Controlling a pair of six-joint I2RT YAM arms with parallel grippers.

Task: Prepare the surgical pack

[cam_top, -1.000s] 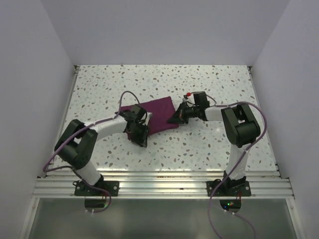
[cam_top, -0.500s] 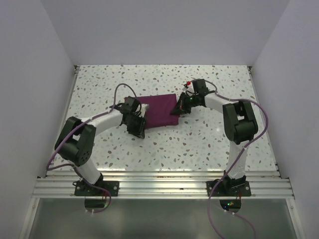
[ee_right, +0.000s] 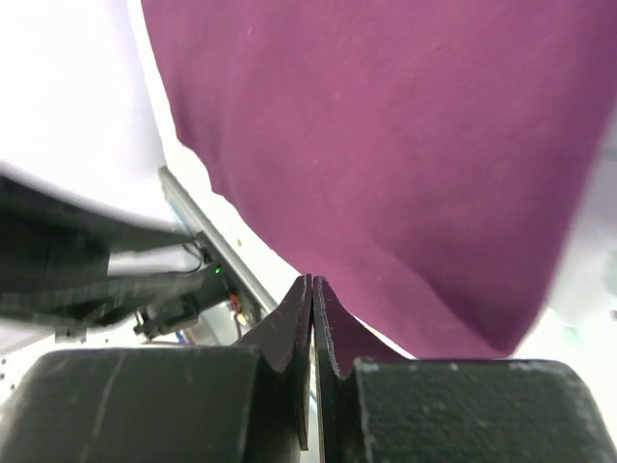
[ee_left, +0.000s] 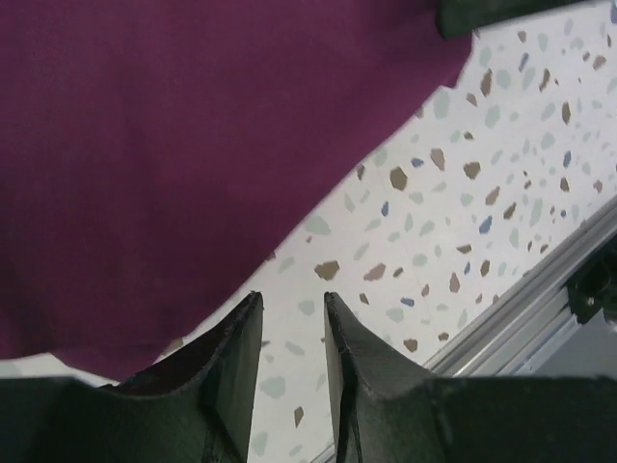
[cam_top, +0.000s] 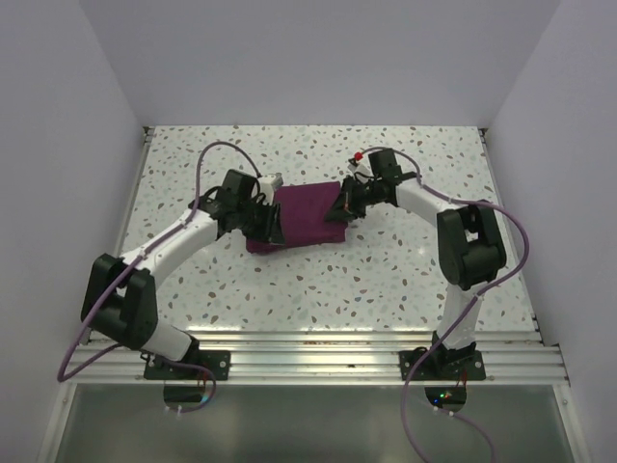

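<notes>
The pack [cam_top: 304, 217] lies folded mid-table [cam_top: 405, 280], a gripper at each end, probably to square it up. The left gripper [cam_top: 270, 224] has its jaws partly apart, holding nothing. The right gripper [cam_top: 339, 207] is closed tight and empty, raised above the right edge.

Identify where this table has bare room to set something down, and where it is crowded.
Bare table lies between the maroon bundle and the near aluminium rail, and again between the bundle and the back wall. Crowded: the bundle's two ends, where the left gripper and right gripper stand.
</notes>
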